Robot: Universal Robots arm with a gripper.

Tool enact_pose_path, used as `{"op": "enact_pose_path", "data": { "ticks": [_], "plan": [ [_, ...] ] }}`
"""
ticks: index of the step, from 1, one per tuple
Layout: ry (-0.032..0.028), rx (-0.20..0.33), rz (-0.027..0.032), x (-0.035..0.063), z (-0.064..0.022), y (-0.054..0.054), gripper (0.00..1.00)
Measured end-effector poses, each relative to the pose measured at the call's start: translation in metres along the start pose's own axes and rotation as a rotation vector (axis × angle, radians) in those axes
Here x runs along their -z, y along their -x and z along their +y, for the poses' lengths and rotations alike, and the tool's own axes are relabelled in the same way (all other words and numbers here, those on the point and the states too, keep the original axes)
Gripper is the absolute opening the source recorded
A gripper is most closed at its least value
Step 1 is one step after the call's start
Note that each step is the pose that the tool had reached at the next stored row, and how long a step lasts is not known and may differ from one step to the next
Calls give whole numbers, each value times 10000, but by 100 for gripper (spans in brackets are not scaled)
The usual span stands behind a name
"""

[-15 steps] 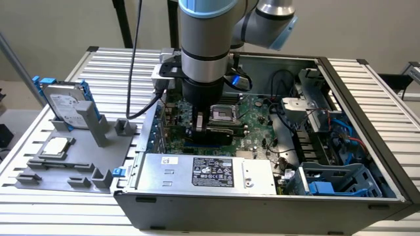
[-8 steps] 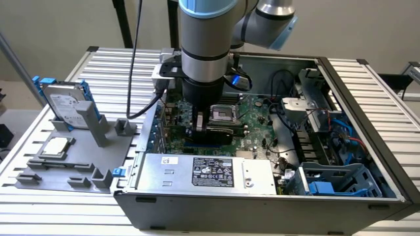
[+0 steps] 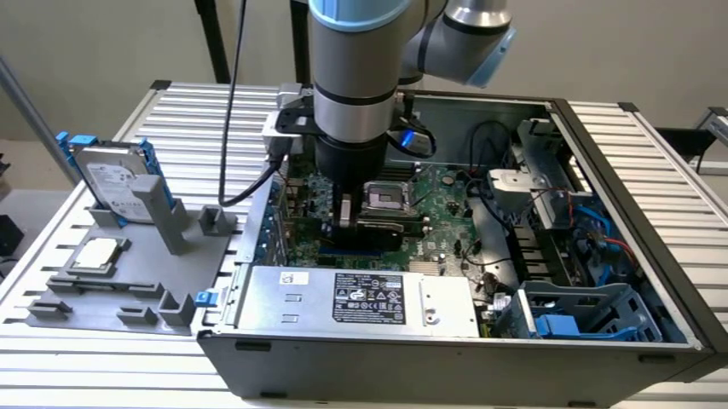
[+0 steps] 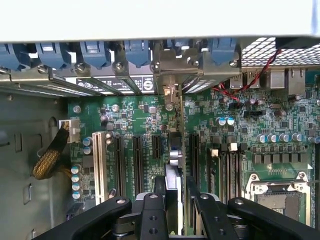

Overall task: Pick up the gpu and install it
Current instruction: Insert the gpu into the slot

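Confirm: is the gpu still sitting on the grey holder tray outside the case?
No: the gpu stands edge-on between the gripper's fingers, down over the motherboard slots inside the case.

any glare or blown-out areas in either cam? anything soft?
Wrist view: broad white band across the case edge is blown out; the gripper near the lens is soft, the motherboard sharper. Exterior view: even light, mild sheen on the power supply, the arm shading the board beneath.

Silver-grey tubular arm, light-blue joint caps, black wrist; black claw, round screw holes
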State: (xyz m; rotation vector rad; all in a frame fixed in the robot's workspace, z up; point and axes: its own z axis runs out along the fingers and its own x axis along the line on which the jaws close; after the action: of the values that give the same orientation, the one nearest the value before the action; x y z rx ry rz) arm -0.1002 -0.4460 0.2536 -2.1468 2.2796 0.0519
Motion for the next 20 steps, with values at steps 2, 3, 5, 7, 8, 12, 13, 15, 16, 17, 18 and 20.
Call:
{"op": "enact_pose_path", "data": {
  "ticks": [2,3,5,7,8,12,13,15,16,17,18,20],
  "plan": [
    [0,7,1,-9,1,0,27],
    [1,11,2,-14,1,0,27],
    [3,21,1,-25,1,-1,27],
    [6,30,3,-34,1,-1,27],
    [8,34,3,-38,1,-1,27],
    [15,48,7,-54,1,-2,27],
    [18,52,4,-59,1,-1,27],
    [18,57,5,-64,1,-2,27],
    [20,60,4,-67,1,-2,27],
    [22,63,6,-68,0,-2,27],
    [23,66,6,-71,0,-2,27],
    [18,72,-8,-82,-1,-1,27]
  ]
}}
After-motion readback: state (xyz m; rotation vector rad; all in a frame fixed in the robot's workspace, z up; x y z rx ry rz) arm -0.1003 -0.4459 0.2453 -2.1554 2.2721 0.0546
